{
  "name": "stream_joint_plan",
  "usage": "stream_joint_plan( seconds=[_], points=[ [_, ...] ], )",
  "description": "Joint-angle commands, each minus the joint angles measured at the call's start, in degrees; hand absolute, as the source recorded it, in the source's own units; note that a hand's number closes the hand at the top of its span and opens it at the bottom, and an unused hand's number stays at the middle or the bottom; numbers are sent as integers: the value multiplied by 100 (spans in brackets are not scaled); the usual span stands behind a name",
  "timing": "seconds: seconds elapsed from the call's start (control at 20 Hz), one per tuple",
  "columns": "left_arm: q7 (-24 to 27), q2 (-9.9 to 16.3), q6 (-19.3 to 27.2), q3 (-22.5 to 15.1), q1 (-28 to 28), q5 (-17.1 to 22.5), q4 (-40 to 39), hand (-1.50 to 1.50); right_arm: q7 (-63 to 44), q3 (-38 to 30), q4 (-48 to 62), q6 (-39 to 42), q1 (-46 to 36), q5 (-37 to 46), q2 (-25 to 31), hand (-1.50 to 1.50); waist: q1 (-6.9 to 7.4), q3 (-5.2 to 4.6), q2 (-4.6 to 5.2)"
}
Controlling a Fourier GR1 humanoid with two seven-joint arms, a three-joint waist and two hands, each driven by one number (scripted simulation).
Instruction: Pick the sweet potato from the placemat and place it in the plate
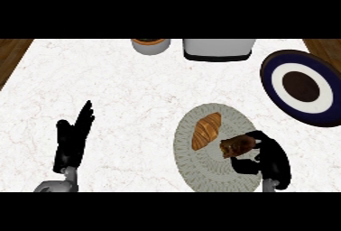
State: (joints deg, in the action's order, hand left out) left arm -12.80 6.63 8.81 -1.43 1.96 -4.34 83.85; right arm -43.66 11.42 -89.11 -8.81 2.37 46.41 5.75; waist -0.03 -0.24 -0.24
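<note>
A round grey woven placemat [200,173] lies at the lower right of the white counter. On it rests an orange-brown striped pastry [206,131]. Beside that, at the mat's right side, is the dark brown lumpy sweet potato [234,145], with the fingers and thumb of my right hand [272,159] curled round it. Whether it still touches the mat I cannot tell. The plate [274,72], with a navy rim, a white ring and a dark brown centre, sits at the right edge, beyond the mat. My left hand [72,140] rests open at the lower left, fingers pointing up.
At the counter's far edge stand a grey cup with an orange rim [150,45] and a white box-shaped appliance with a dark base [218,48]. Wooden flooring shows past the counter's top corners.
</note>
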Motion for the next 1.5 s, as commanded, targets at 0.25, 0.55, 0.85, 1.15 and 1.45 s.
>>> stream_joint_plan(
  seconds=[0.25, 0.55, 0.85, 1.15, 1.45],
  points=[
    [-11, 57, -44, -8, 21, -85, 73, 0, 1961, 829, -219, 618, -269, 328, 1173, 150, 200, 32, 19],
    [-2, -34, -126, -90, -27, -15, 24, 0, 4779, 1492, -709, 624, -642, 362, 2545, 150, 214, 49, -2],
    [-119, 70, -146, 164, 119, 149, 46, 0, 7359, 228, -616, -249, -403, -1175, 3363, 150, -62, 48, 28],
    [-119, 17, -45, 89, -45, 18, 173, 0, 8208, -1425, 40, -346, -610, -2594, 3386, 150, -9, 33, 27],
    [48, 53, -245, 166, 49, 119, -4, 0, 8404, -1971, 1695, 274, -1563, -2832, 3473, 150, 74, 28, 44]
  ],
)
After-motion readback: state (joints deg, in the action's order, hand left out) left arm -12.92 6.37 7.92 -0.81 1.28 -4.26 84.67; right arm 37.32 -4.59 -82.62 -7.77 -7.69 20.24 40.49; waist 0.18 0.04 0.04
